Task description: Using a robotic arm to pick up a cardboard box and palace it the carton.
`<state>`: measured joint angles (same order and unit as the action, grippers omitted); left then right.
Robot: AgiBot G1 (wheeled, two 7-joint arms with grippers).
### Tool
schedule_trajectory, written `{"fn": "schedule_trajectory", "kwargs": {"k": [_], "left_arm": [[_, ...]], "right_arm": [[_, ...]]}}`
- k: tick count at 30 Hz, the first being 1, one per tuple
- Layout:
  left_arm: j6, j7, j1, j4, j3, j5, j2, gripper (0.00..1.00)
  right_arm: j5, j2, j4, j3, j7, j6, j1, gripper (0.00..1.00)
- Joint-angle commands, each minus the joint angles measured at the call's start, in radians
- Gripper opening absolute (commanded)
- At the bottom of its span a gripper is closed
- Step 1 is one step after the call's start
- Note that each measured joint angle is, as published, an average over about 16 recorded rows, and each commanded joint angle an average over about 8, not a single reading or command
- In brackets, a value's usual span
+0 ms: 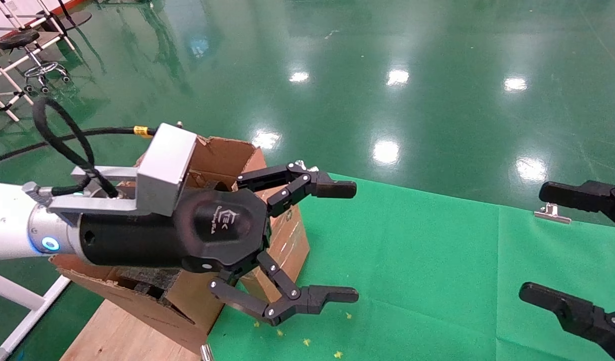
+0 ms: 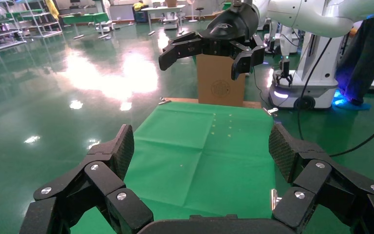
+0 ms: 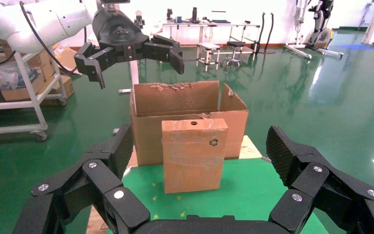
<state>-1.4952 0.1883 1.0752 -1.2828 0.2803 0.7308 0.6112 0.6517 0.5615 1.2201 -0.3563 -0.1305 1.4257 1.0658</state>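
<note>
The small brown cardboard box [image 3: 193, 153], with a round hole and a recycling mark, stands upright on the green cloth [image 1: 413, 250], right in front of the carton [image 3: 185, 105]. In the head view the box [image 1: 290, 245] and the carton's torn flap [image 1: 222, 150] are mostly hidden behind my left arm. My left gripper [image 1: 340, 242] is open and empty, held high above the carton and box; it also shows in the right wrist view [image 3: 131, 51]. My right gripper [image 1: 548, 245] is open and empty over the cloth's right side, facing the box [image 3: 200, 144].
The carton rests on a wooden board [image 1: 117, 331]. A metal clip [image 1: 552, 213] holds the cloth's far edge. Another brown box [image 2: 220, 80] stands beyond the cloth's right end. A stool and white frames [image 1: 36, 65] stand on the green floor at far left.
</note>
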Motion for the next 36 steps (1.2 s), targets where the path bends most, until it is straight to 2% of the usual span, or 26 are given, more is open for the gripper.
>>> {"fn": "schedule_trajectory", "kwargs": {"k": [1,10,18,23,27,36], "left_arm": [[0.0,0.0,0.0,0.0,0.0,0.0,0.0,1.0],[0.0,0.0,0.0,0.0,0.0,0.0,0.0,1.0],[0.0,0.0,0.0,0.0,0.0,0.0,0.0,1.0],[0.0,0.008,0.004,0.0,0.003,0.008,-0.007,1.0],[0.006,0.055,0.029,0.0,0.02,0.051,-0.034,1.0],[0.045,0.321,0.119,-0.024,0.099,0.232,-0.136,1.0]], "right_arm": [[0.0,0.0,0.0,0.0,0.0,0.0,0.0,1.0],[0.0,0.0,0.0,0.0,0.0,0.0,0.0,1.0],[0.0,0.0,0.0,0.0,0.0,0.0,0.0,0.0],[0.0,0.0,0.0,0.0,0.0,0.0,0.0,0.0],[0.0,0.0,0.0,0.0,0.0,0.0,0.0,0.0],[0.0,0.0,0.0,0.0,0.0,0.0,0.0,0.0]]}}
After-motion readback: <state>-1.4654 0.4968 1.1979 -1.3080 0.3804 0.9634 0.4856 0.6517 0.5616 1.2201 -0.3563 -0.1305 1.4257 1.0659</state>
